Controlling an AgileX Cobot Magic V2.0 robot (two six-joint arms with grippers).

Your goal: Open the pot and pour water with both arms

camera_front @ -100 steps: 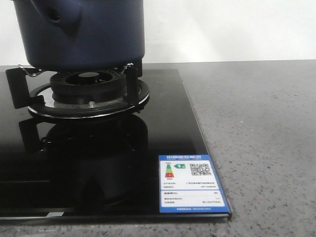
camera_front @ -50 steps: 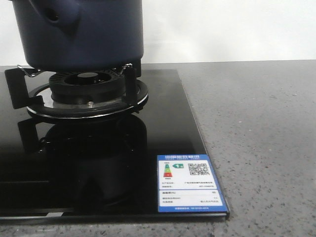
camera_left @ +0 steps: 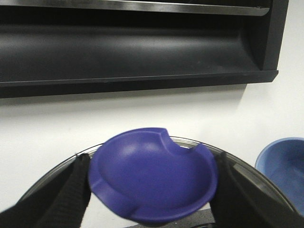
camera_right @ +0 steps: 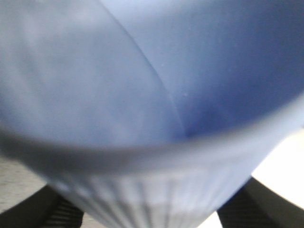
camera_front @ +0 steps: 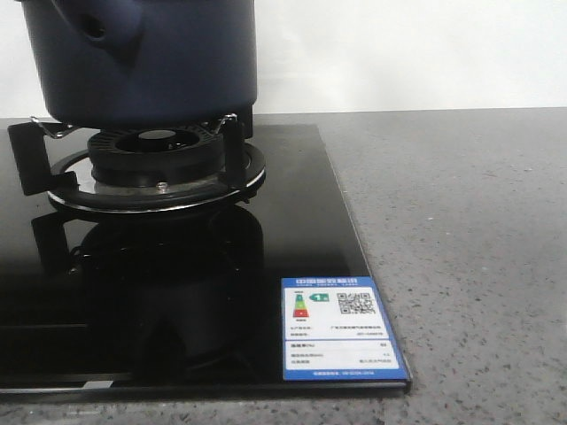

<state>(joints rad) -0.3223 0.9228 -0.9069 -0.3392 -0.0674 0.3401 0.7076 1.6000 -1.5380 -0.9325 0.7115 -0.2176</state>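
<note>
I am holding my left gripper [camera_left: 151, 190] clamped on a purple-blue knob [camera_left: 153, 179], a shallow dished disc with a notch cut in its rim, its black fingers [camera_left: 71, 190] pressing in on it from either side. Behind the knob a curved glass lid [camera_left: 61, 166] with a metal edge is showing, and past that a white wall and a black shelf [camera_left: 142, 47]. A pale blue cup [camera_left: 285, 166] is peeking in at the edge of this wrist view. My right gripper [camera_right: 156, 213] is gripping that same kind of pale blue ribbed cup [camera_right: 156, 118], which is filling nearly the whole right wrist view, blurred and very close, its dark fingers [camera_right: 256, 204] sitting against its fluted outer wall on both sides. The pot [camera_front: 142, 62] is sitting on the burner grate [camera_front: 151, 168] of the black glass cooktop [camera_front: 266, 266], at the far left of the front view, its stubby side handle with the round hole facing the camera. Its top is cut off in this view. A blue energy label [camera_front: 339, 329] is lying on the cooktop's near right corner, and the grey speckled counter [camera_front: 469, 248] is stretching away to the right.
</note>
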